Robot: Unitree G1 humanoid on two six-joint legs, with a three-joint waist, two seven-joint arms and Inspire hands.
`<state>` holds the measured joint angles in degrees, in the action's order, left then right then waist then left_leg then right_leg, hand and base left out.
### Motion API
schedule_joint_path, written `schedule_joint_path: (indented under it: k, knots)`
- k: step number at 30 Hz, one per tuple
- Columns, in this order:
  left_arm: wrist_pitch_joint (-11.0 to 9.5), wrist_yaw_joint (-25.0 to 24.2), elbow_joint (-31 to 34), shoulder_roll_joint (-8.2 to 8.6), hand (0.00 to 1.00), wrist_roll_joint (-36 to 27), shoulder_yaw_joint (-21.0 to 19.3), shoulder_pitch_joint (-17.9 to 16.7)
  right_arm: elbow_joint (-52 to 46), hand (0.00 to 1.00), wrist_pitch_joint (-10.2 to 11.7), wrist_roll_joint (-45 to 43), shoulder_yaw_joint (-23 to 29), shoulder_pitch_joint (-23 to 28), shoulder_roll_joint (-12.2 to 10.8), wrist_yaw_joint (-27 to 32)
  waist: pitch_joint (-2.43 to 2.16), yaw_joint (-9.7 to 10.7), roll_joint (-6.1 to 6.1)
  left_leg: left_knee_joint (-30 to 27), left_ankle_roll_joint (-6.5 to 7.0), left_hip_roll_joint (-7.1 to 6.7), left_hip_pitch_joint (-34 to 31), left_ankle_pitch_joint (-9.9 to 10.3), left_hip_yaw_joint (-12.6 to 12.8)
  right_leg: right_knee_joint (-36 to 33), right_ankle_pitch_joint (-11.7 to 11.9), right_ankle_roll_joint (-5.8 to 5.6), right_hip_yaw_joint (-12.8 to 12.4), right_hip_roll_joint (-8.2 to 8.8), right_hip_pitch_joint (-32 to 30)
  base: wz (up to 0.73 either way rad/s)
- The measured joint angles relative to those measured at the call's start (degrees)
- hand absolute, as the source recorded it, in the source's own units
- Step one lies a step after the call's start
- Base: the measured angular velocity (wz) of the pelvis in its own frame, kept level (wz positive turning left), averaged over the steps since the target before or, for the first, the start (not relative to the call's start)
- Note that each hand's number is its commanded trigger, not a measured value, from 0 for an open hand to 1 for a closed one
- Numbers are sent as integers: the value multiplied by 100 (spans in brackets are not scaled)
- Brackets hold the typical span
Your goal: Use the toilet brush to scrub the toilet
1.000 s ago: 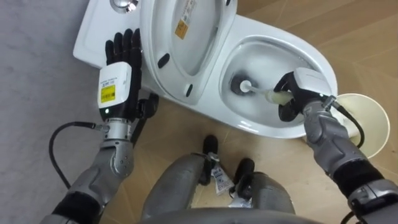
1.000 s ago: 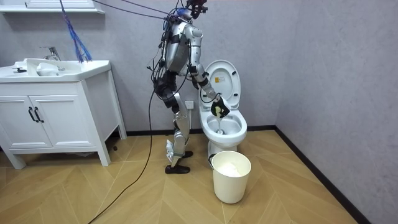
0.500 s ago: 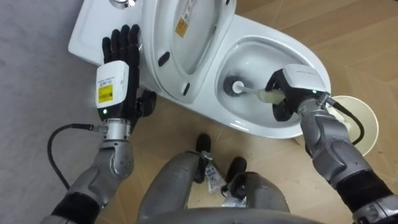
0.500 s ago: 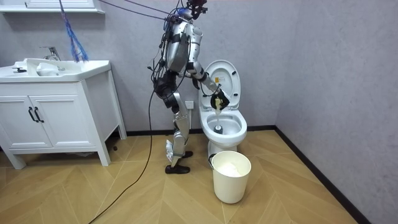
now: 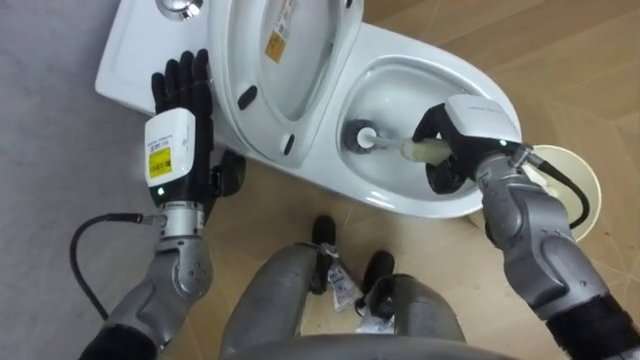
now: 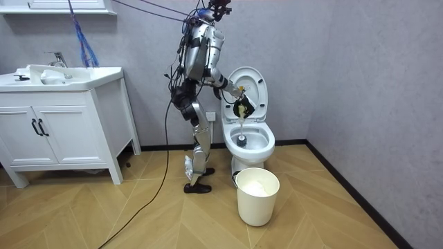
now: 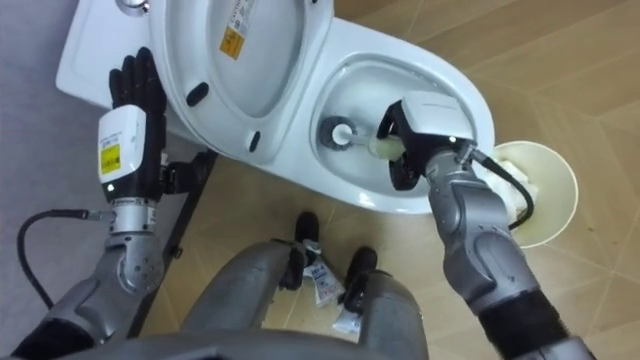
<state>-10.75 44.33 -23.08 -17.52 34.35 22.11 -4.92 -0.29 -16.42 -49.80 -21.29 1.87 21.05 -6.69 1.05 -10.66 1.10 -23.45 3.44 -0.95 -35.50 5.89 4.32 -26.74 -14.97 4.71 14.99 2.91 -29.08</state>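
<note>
The right hand's fingers (image 5: 441, 176) are curled tight round the thick cream handle of the one toilet brush (image 5: 386, 144). The right hand (image 5: 464, 122) sits over the near rim of the bowl. From the hand the brush runs across the inside of the bowl, and its round head is down near the dark hole at the bottom.

The left hand's fingers (image 5: 181, 78) are straight and close together. They hold nothing. The left hand (image 5: 172, 140) is laid flat over the white tank (image 5: 128, 62), just beside the raised lid (image 5: 290, 75). I cannot tell if it presses on the tank.

There is one toilet (image 5: 440, 58), with one shiny flush button (image 5: 179, 7) on top of the tank. The lid stands up between the two hands.

One pale bucket (image 5: 578, 190) stands on the wood floor just beside the bowl, partly behind the right arm.

In the room view the robot stands upright on the toilet's left, facing the bowl. One white sink cabinet (image 6: 62, 131) stands well apart on the room view's left.
</note>
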Motion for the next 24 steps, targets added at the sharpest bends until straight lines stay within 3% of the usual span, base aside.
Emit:
schedule_joint_path:
  k: [5, 11, 13, 15, 17, 21, 24]
  knots:
    - [42, 1, -74, 5, 0, -7, 22, 20, 305, 100, 55, 94, 11, -26, -31, 241, -3, 37, 7, -27, -9, 20, 3, -4, -4, -5, 9, 15, 23, -8, 28, -1]
    - [27, -135, -113, -8, 0, 7, 18, 76, 2208, 100, 676, 954, 14, -626, 0, 1116, 14, 117, 36, -31, -13, -41, 14, -15, -151, -33, -32, 16, 186, 43, 117, 13]
    - [17, -200, -109, -29, 0, 11, 53, 142, 2858, 100, 841, 1499, 25, -965, 57, 1323, 46, 118, 33, -27, -11, -100, 11, -33, -207, -139, -93, 14, 248, 115, 94, 24]
    - [10, -266, -26, -80, 0, 10, 96, 218, 3775, 100, 1024, 2420, 60, -1525, 139, 1475, 136, 112, 24, -92, -10, -140, 5, -35, -214, -274, -169, 15, 258, 178, 52, 11]
    - [-41, -270, 1, -141, 0, 9, 110, 243, 4410, 100, 1176, 3220, 43, -1863, 206, 1545, 178, 97, -36, -90, 0, -187, -29, -48, -205, -429, -231, 20, 249, 254, -47, 8]
    - [-128, -264, 113, -197, 0, 29, 114, 240, 5380, 100, 1268, 4675, 76, -2437, 356, 1610, 209, 78, -86, -96, 16, -267, -125, -78, -200, -627, -313, 7, 246, 355, -204, 9]
    - [-123, -237, 160, -202, 0, 145, 73, 234, 5433, 100, 1267, 4886, 151, -2491, 373, 1610, 249, 74, -151, -100, 16, -286, -133, -78, -186, -692, -351, 11, 246, 396, -238, 1]
